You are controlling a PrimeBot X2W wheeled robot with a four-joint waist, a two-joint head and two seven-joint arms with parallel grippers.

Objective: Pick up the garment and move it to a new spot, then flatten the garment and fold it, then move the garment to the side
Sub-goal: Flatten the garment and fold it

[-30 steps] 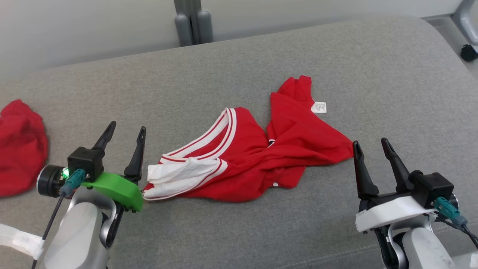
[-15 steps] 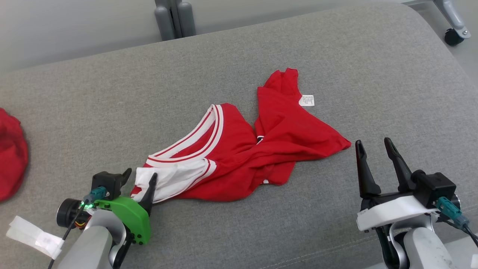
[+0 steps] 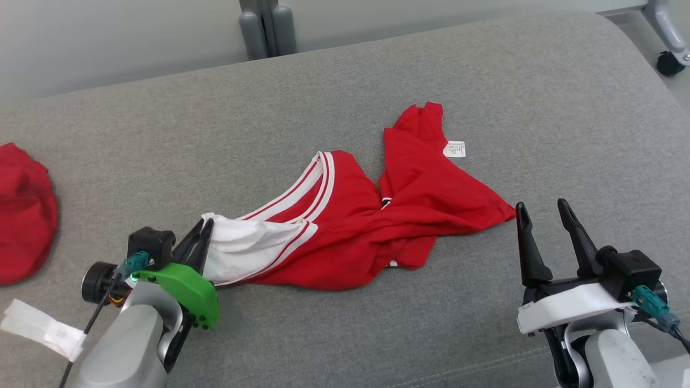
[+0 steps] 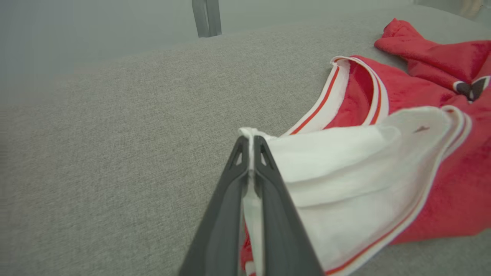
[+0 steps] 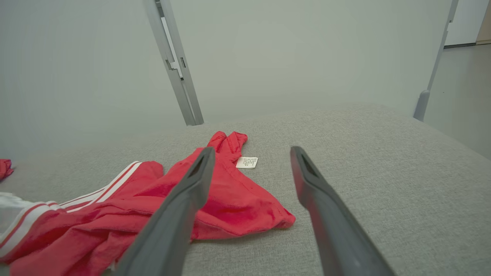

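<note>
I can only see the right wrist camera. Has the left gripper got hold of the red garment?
Observer: Yes. The left gripper is shut on the garment, cloth pinched between its fingers.
Operator: Which part has it got?
Observer: The corner of the white panel, beside the red-and-white striped trim.
Operator: Anything else on that side?
Observer: A second red cloth lies further left on the cushion, apart from the garment.
</note>
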